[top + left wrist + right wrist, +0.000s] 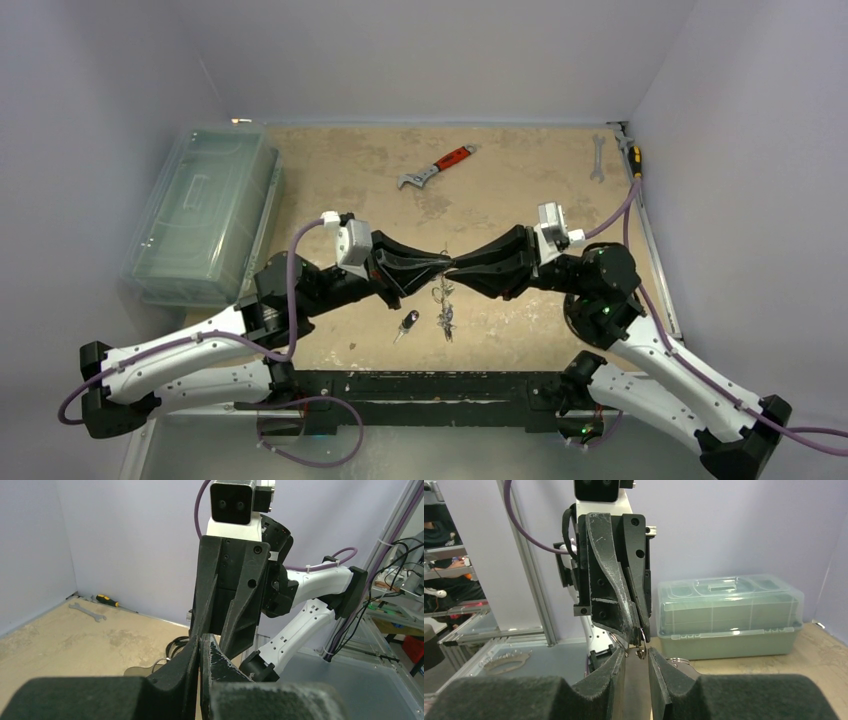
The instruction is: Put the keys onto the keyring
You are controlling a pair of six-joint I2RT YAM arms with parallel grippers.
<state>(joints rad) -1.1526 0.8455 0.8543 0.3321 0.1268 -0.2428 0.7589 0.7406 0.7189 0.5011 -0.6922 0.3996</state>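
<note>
Fingers: left gripper pinched shut, right gripper narrowly parted, tips meeting above dangling keys; apparently threading step, next needs fine alignment.

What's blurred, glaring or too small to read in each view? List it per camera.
Top external: the light is even and soft, with faint shadows under the arms. The bunch of small silver keys is too small to resolve.
Left wrist: the left arm's black fingers, at the bottom edge, are out of focus.
Right wrist: the right arm's black fingers are blurred too. The clear plastic lidded box stays sharp, with a mild sheen.
</note>
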